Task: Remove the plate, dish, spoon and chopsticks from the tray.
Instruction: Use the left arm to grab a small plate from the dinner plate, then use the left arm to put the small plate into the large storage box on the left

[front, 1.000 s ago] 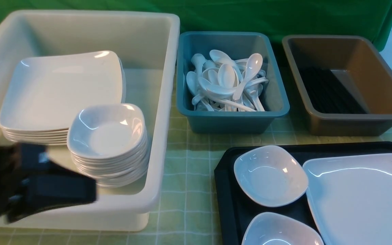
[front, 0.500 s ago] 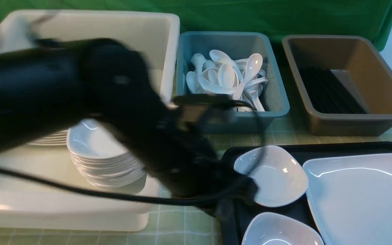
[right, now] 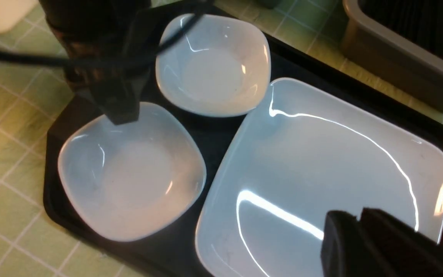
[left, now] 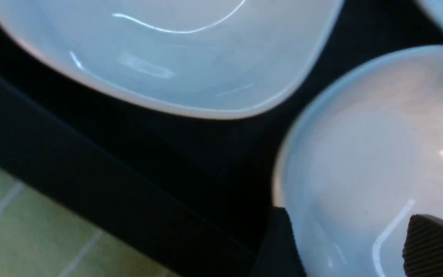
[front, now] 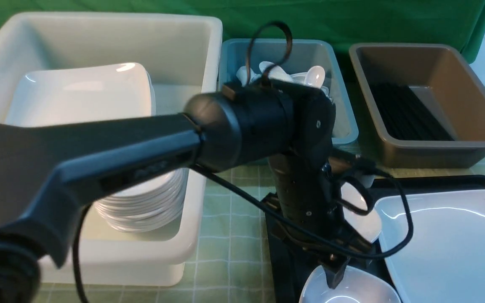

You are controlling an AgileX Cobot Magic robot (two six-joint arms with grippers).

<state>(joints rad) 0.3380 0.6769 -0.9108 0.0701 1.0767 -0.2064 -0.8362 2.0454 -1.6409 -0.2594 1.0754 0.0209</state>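
The black tray (front: 436,183) holds the large white plate (front: 449,244) and two small white dishes, one far (front: 364,223) and one near (front: 352,290). My left gripper (front: 336,273) reaches down over the near dish (left: 360,134). It is open, with one finger outside the rim and the other inside the bowl. From the right wrist view its finger (right: 119,104) stands at that dish's (right: 129,173) edge. My right gripper (right: 360,231) hovers shut and empty above the plate (right: 321,165). No spoon or chopsticks show on the tray.
A cream tub (front: 200,168) at the left holds stacked plates (front: 78,92) and stacked small dishes (front: 141,206). Behind the tray stand a blue tub (front: 343,126) of white spoons (front: 314,75) and a brown tub (front: 436,147) of black sticks (front: 406,113). My left arm spans the tub's front.
My left arm has swung from beside the cream tub across to the tray. Its gripper has opened and come down at the near dish's rim. The dishes and plate have not moved.
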